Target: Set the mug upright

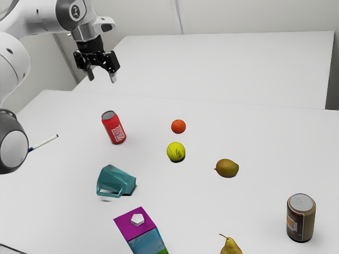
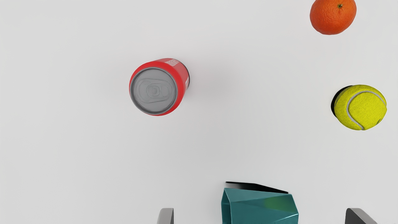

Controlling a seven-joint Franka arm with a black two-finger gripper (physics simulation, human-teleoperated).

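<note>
Surface (image 1: 275,132) of plain white spreads across the exterior view, and over its upper left reaches the arm (image 1: 39,18), its pincer (image 1: 102,79) high and empty, the two fingers well apart. Righting the mug (image 1: 116,181) is the job as it stands: it lies on its side left of centre in the lower half of the frame, mouth toward the exterior view's left, handle toward the bottom. I judge the approach to be the step in hand; what it calls for next is to travel over the mug, come down with the fingers either side of its body, close, lift and roll the mouth upward before lowering the base. A carton (image 1: 136,226) with a purple top sits near it at the lower edge and could crowd the hand or the turn. Higher up, the red can (image 1: 114,129) could be knocked by a low path. Farther off are a brown can (image 1: 301,218) at lower right, a pear (image 1: 231,246) at the bottom, a mango (image 1: 228,168), a tennis ball (image 1: 176,152) and an orange (image 1: 178,126).
</note>
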